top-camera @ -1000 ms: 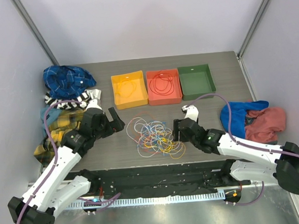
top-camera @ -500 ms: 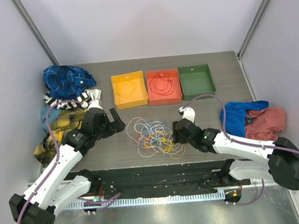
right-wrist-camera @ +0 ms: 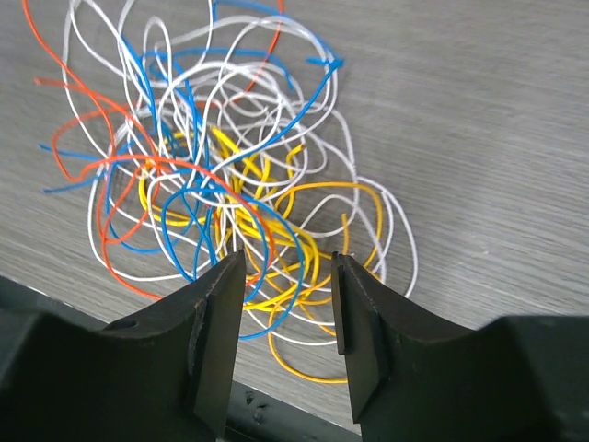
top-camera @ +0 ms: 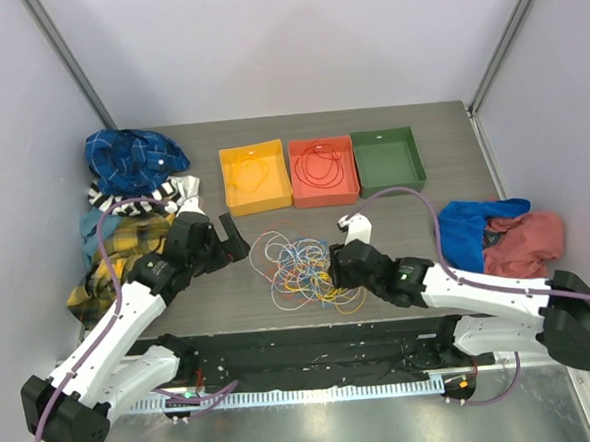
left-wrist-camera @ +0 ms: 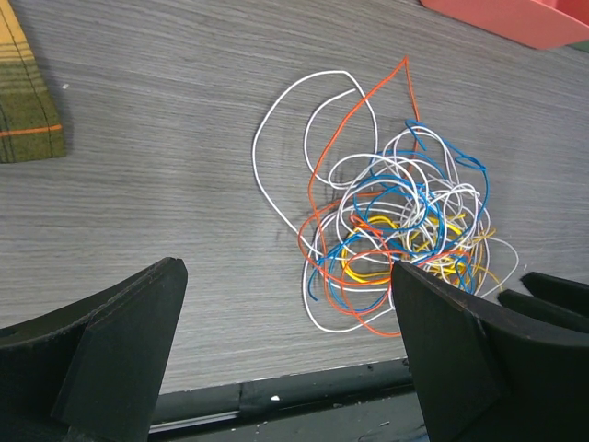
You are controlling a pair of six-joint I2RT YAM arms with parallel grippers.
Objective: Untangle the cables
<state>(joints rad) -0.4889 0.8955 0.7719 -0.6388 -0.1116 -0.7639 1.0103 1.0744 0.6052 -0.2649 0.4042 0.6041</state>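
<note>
- Grey wood grain shows on the tabletop [top-camera: 452, 171], which is boxed in by pale walls at the left, right and back.
- The cables [top-camera: 300, 266] lie in one loose tangle of white, blue, orange and yellow loops, at the middle of the tabletop and close to its near edge.
- From the right wrist view, the lowest yellow strands of the tangle [right-wrist-camera: 230, 184] reach almost to the dark strip along that near edge.
- The right tool [top-camera: 330, 267] sits low at the tangle's right side. Its fingers are partly apart [right-wrist-camera: 287, 262], with yellow and white strands lying in the gap, and nothing looks pinched yet.
- The left tool [top-camera: 234, 237] hangs just left of the tangle, spread wide and holding nothing. Its wrist view looks between the two fingers [left-wrist-camera: 285, 267] at the cables [left-wrist-camera: 396, 230].
- One white loop and one orange loop stray out of the tangle toward the far left, over bare wood.
- A strip of bare tabletop separates the tangle from three trays along the back: the yellow tray [top-camera: 235, 195], the red tray [top-camera: 299, 196] and the green tray [top-camera: 389, 161].
- A yellow loop [top-camera: 252, 174] lies in the yellow tray and a red loop [top-camera: 322, 166] in the red one.
- Cloths crowd both side edges, a heap at the left [top-camera: 131, 161] and a smaller one at the right [top-camera: 496, 234], so the open room is in the middle.
</note>
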